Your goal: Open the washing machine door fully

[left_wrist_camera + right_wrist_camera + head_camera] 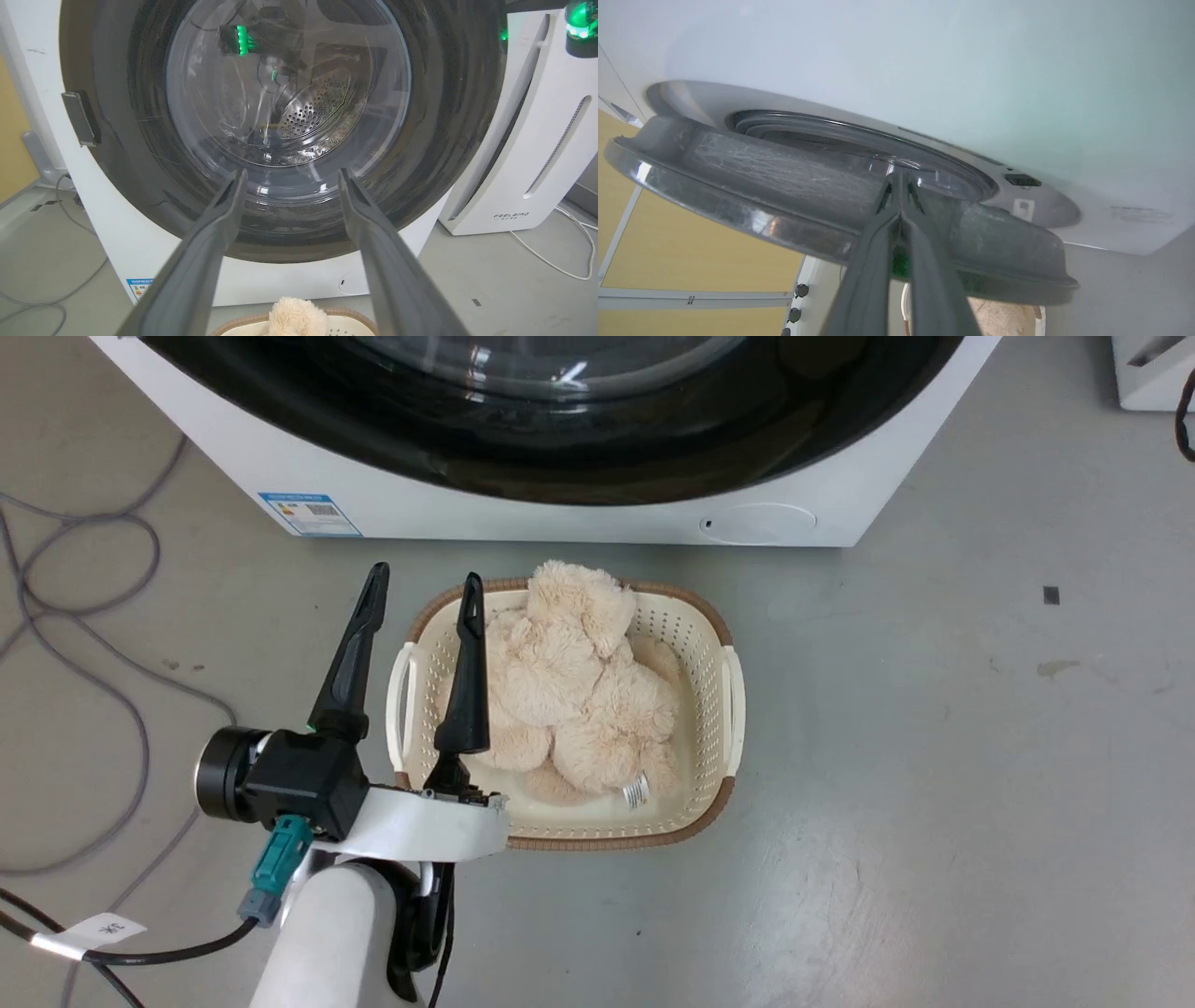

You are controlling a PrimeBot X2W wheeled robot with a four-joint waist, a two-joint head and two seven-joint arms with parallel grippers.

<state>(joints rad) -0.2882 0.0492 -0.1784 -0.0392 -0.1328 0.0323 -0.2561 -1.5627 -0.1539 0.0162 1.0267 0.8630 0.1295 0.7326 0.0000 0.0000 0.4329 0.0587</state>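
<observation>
Fingers (353, 658) of your left gripper (426, 576) stand apart in the head view, over the left rim of a basket (709, 653) holding a plush toy (579, 691), just before the washing machine (280, 467). In the left wrist view they point, spread, at the washing machine door (444, 140). In the right wrist view your right gripper (896, 175) has its fingers pressed together, tips at the door's inner rim, and the door is ajar from the machine's front.

Cream basket (711, 728) holds a fluffy plush toy (579, 691); grey cables (142, 737) nearby.
</observation>
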